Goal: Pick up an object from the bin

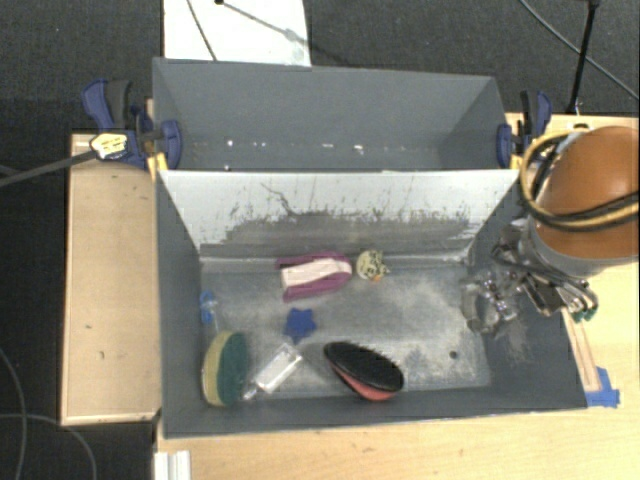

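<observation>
My gripper point(488, 306) hangs at the right side of the bin, close to the right wall, over bare bin floor. A black oval brush with a pink underside point(365, 368) lies at the front, to the gripper's left. A small pale yellow-green lump point(371, 265) rests by the back wall, also left of the gripper. Beside that lump lies a pink and purple folded piece point(315, 273). None of them touches the gripper.
A small blue scrap point(299, 322) lies in the middle. At the front left lie a clear bottle point(275, 370), a round yellow and green sponge point(225, 368) and a small blue item point(208, 310). The arm's orange cover and cables sit over the right rim.
</observation>
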`<state>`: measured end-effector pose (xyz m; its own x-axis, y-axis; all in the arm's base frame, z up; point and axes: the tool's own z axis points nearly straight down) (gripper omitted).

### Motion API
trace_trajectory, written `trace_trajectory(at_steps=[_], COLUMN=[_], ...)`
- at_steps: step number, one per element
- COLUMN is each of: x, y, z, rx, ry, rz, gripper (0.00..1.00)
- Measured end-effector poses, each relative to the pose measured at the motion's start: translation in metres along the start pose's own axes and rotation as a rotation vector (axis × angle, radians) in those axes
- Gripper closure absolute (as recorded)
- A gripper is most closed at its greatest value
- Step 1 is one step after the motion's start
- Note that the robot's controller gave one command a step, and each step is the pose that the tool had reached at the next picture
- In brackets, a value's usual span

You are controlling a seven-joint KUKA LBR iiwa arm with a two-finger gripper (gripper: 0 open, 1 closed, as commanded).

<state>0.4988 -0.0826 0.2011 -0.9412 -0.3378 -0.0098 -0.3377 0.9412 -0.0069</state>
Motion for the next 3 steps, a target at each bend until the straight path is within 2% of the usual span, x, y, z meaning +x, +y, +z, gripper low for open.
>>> trace_trajectory(at_steps=[1,2,3], x=[0.001,0.017,-0.019], y=[0.003,-0.036,0.027], z=[0.004,-0.048,0.021], rx=[-0.006,-0.003,-0.012], ry=[0.007,0.003,0.008], rz=[-0.002,-0.36,-0.2], gripper=[0.0,0.0,0.0])
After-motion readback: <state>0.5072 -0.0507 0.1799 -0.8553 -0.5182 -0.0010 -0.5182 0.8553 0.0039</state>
